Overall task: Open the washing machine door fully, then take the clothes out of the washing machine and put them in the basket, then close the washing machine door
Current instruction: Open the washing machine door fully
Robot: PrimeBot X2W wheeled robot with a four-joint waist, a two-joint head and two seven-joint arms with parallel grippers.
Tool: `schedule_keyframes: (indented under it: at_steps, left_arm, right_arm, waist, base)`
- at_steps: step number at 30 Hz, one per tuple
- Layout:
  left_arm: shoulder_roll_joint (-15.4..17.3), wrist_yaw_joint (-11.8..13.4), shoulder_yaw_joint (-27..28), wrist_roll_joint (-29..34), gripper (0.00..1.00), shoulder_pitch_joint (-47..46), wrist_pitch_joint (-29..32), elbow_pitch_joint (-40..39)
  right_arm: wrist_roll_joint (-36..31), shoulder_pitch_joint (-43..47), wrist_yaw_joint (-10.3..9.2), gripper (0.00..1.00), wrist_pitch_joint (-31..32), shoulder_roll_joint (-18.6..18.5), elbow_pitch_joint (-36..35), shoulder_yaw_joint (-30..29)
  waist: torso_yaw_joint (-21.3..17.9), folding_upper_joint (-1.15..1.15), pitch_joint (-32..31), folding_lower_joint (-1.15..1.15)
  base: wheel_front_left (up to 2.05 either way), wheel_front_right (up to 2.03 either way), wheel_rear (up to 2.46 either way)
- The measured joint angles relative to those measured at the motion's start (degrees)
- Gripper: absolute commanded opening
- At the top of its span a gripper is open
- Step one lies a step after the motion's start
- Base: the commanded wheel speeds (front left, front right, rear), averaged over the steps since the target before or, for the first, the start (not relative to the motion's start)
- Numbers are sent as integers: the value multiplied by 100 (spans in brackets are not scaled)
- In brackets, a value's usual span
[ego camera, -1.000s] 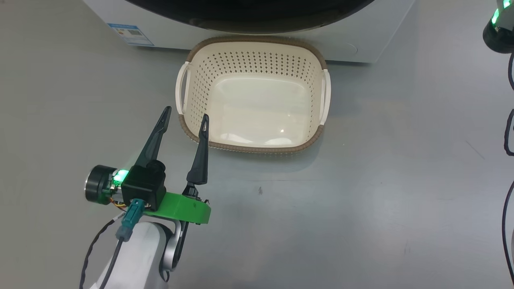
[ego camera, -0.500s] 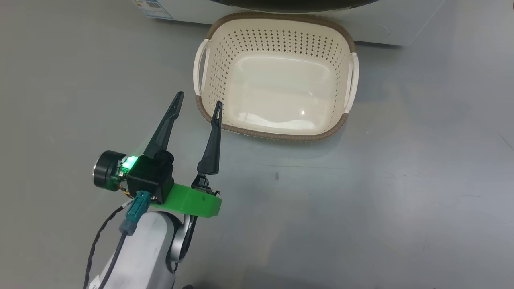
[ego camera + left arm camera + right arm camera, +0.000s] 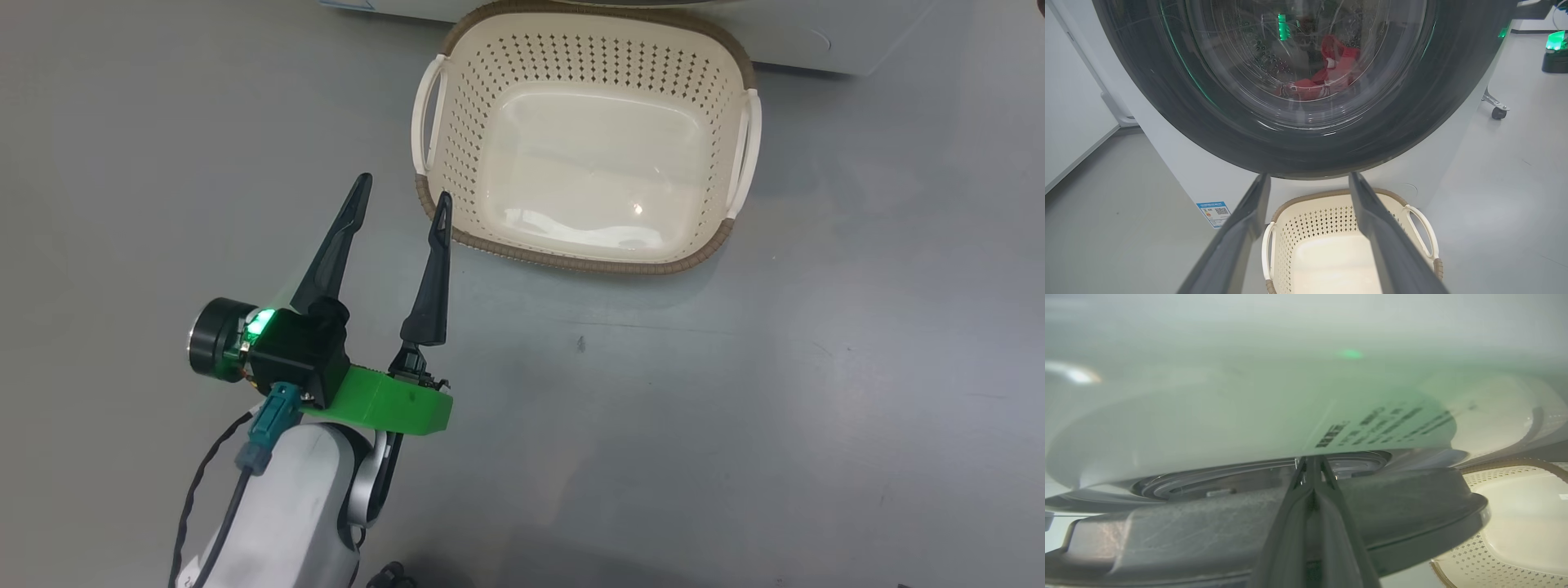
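jaws of the right gripper (image 3: 1312, 458) are pressed together and clamp nothing. their tips are pushed into the narrow gap between the dark rim of the washing machine door (image 3: 1167, 539) and the white front of the washing machine (image 3: 1208, 416), where a grey ring (image 3: 1180, 486) shows. the left gripper (image 3: 403, 189) hangs low with its fingers spread wide and empty, tips just beside the near left corner of the basket (image 3: 588, 263). that basket sits empty on the floor (image 3: 775, 425) in front of the machine, under the door's lower edge. the clothes (image 3: 1327, 77) lie red behind the glass, inside the drum. the door looks barely cracked, so opening seems hardly begun. risks, as i judge them: the thin closed tips could slip out of the gap and let the door fall shut again. a wide swing could also catch the left gripper if it rises into the door's path.
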Motion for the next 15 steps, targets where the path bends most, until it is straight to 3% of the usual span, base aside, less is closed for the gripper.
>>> schedule_keyframes:
  at_steps: [15]
  left_arm:
    - [-2,1,-20,-51,100,-29,0,62]
  right_arm:
    - [18,4,2,0,515,-105,211,196]
  waist:
    - [-5,0,-85,-1]
  base:
    - [0,0,0]
